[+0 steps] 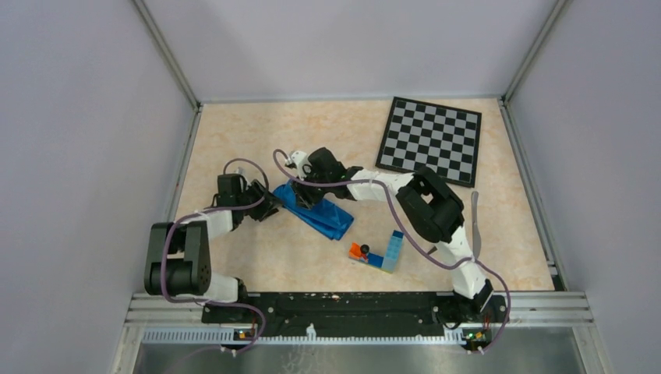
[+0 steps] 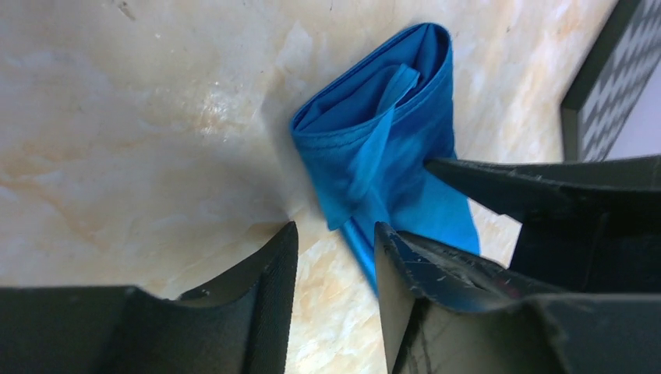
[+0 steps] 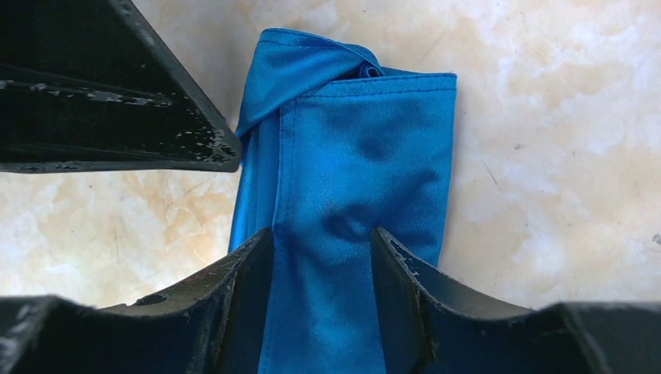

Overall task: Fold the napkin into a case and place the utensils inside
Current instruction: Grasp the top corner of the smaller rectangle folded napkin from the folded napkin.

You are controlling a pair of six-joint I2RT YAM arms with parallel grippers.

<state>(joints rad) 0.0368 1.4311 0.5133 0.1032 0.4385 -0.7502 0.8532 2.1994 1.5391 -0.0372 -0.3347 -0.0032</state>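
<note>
Napkin [image 1: 323,214] near bricks [image 1: 392,251] lies at left end effector [image 2: 335,231], right end effector [image 3: 322,234], both spread.

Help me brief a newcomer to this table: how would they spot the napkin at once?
From the black-and-white chessboard at the far right of the beige marble-look table, come toward the middle. There lies a bright blue, shiny cloth napkin folded into a long strip. Unlike the small, rigid light-blue toy-brick block nearby, it is soft and creased.
</note>
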